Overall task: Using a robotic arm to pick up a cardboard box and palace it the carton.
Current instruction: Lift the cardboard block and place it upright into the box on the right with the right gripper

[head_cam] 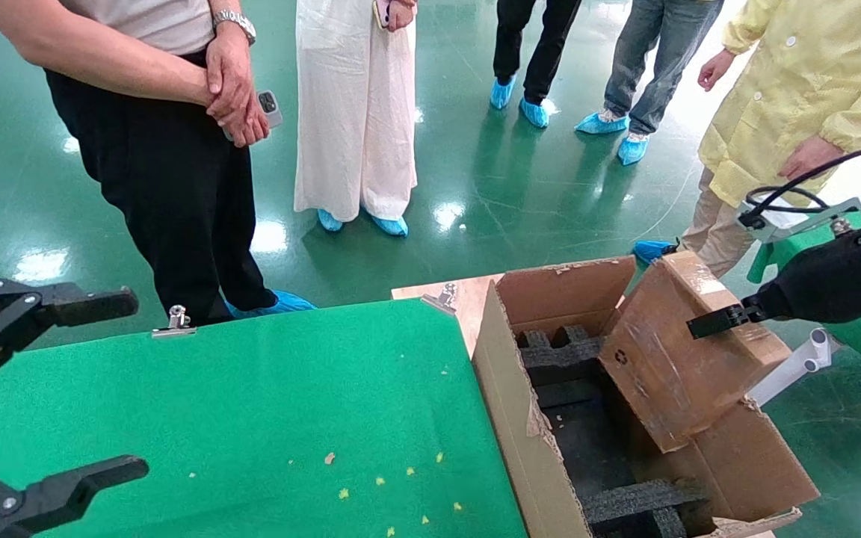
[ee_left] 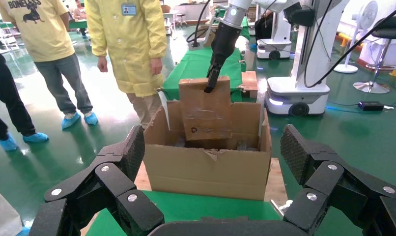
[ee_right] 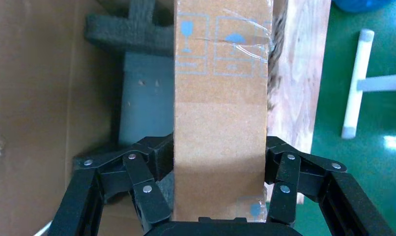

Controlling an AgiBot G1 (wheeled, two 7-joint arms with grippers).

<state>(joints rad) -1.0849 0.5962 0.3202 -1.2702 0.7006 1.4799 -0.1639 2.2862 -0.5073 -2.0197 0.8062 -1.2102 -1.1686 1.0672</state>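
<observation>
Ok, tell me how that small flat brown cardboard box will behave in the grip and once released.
The small flat brown cardboard box looks stiff: the right gripper clamps its broad faces without visible buckling. Probably light, since a pinch at one end holds it. It hangs tilted over the large corrugated carton, so it may tip sideways against the black foam blocks.

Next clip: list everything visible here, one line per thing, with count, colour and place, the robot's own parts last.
cardboard box: one, brown, tilted, lower end inside the carton, held at its upper end.
carton: one, brown, open, beside the green table on the robot's right.
foam blocks: several, black, inside the carton.
table: one, green cover, in front of the robot, small yellow scraps on it.
clips: two, silver, on the table's far edge.
bystanders: five, standing on the green floor beyond the table, blue shoe covers.
right tool: black, shut on the cardboard box, above the carton.
left tool: black, open, parked over the table's left edge.
</observation>
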